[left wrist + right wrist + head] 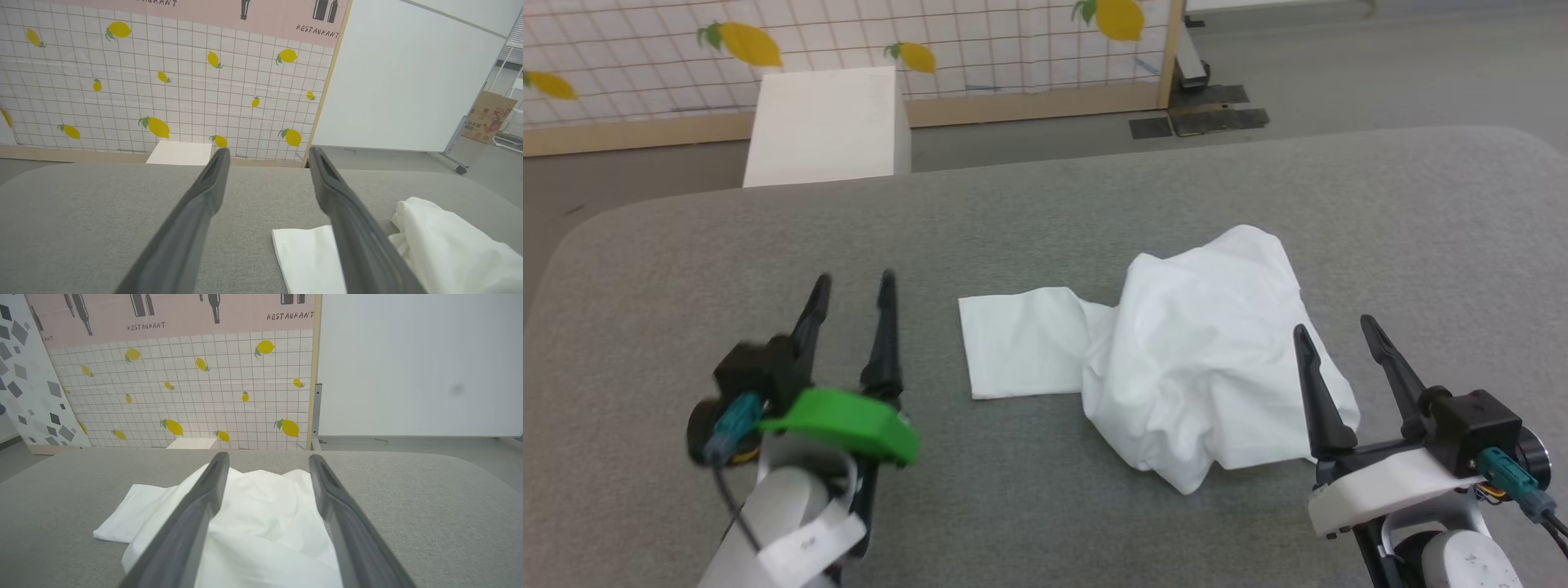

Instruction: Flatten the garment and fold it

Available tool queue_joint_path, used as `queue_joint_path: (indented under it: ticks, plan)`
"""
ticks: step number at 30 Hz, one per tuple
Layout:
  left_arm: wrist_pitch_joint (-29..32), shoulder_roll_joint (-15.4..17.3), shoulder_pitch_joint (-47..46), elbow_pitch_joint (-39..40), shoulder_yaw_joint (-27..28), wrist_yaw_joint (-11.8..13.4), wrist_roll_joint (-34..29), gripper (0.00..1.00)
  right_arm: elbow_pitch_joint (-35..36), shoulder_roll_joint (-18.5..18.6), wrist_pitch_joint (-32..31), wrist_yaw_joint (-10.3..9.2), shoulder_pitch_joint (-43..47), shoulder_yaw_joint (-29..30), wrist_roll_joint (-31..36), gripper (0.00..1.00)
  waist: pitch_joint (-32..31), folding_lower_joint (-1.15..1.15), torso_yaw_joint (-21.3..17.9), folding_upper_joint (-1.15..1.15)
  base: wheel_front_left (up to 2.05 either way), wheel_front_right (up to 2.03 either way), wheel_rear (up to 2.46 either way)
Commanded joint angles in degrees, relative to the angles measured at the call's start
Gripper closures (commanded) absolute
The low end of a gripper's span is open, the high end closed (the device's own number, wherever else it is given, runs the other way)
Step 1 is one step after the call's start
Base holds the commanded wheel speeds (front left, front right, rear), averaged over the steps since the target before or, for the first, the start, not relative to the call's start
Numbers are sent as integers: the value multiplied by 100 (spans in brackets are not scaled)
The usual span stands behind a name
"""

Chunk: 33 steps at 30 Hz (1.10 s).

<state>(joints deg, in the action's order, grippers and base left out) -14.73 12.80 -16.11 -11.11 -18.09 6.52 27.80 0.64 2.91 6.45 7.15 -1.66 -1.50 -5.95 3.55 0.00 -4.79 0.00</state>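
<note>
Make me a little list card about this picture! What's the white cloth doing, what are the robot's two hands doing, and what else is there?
Cloth: garment, white, crumpled in a heap, with one flat part sticking out toward the robot's left
Lies on: grey padded surface
Left side: left gripper open, holding nothing, apart from the garment
Right side: right gripper open, holding nothing, at the heap's near right edge; whether it touches, cannot tell
Behind: white box, lemon-patterned wall
Folded: not yet
</note>
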Motion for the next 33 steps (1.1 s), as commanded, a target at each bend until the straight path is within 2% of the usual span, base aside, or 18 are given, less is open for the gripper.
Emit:
queue_joint_path:
  ticks: [1, 5, 11, 18, 25, 26, 27, 29, 33]
  plan:
    - [-25, 13, 291, 138, 160, -47, -160, 0, 29, -3, -44, 34, 49, 3, 67, 0, -42, 0, 152, 0, 0, 0, 0]
    - [-26, -56, 802, 445, 579, -199, -461, 0, 11, -3, -181, 34, 22, -99, 140, 0, -17, 0, 272, 0, 0, 0, 0]
    - [-26, -313, 1158, 613, 970, -441, -749, 0, -223, -3, -964, 34, -356, -760, 272, 0, 45, 0, 433, 0, 0, 0, 0]
    - [-27, -674, 1271, 620, 1255, -681, -935, 0, -1333, 37, -2706, 34, -1188, -1659, 609, 0, 85, 0, 682, 0, 0, 0, 0]
    - [-27, -871, 1216, 524, 1399, -916, -1021, 0, -2273, 204, -4251, 34, -1874, -2045, 1043, 0, 214, 0, 1002, 0, 0, 0, 0]
    - [-27, -884, 1212, 521, 1404, -927, -1032, 0, -2330, 225, -4354, 34, -1910, -2087, 1067, 18, 224, 0, 1027, 0, 0, 0, 0]
    - [-27, -907, 1210, 518, 1417, -945, -1048, 0, -2400, 258, -4475, 34, -1978, -2152, 1083, 100, 248, 0, 1068, 0, 0, 0, 0]
    - [-27, -929, 1212, 511, 1442, -963, -1071, 0, -2443, 297, -4554, 34, -2058, -2236, 1040, 100, 276, 0, 1103, 0, 0, 0, 0]
    - [-27, -960, 1211, 481, 1503, -988, -1119, 0, -2209, 247, -4303, 34, -2242, -2207, 816, 100, 310, 0, 1116, 0, 0, 0, 0]
